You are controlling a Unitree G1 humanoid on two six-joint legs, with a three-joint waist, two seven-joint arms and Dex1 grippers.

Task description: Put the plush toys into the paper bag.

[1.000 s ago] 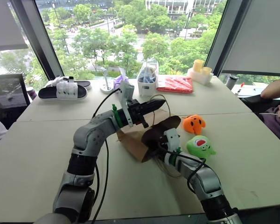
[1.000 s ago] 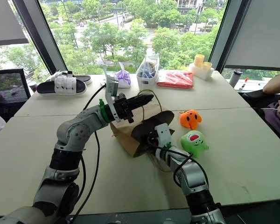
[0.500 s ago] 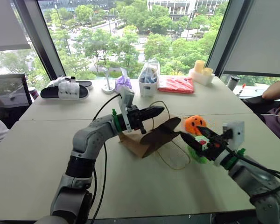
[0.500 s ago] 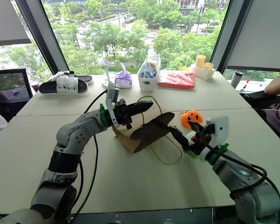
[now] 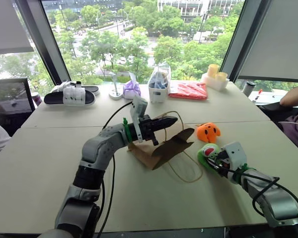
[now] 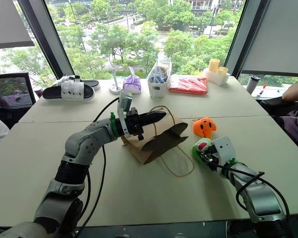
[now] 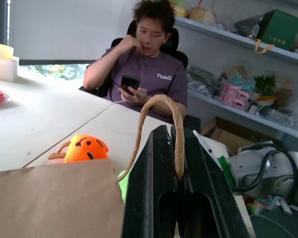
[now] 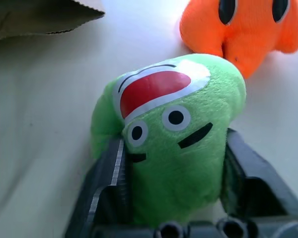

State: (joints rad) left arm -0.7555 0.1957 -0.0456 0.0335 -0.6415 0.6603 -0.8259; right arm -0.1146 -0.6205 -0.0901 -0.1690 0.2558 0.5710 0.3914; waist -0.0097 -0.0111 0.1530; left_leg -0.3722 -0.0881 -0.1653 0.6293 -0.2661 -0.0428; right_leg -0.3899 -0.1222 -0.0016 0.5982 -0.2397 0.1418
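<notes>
We see the paper bag (image 5: 161, 148) mid-table, light and floppy, its cord handle (image 7: 161, 106) pinched in our clenched left gripper (image 5: 170, 120). At its right, our right gripper (image 8: 169, 198) is closing on the soft, squashy green plush toy (image 8: 171, 139) around its middle. The orange plush toy (image 5: 207, 132) sits just beyond.

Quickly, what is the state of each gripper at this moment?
Left gripper: shut on the paper bag's cord handle.
Right gripper: closing on the green plush toy.
</notes>
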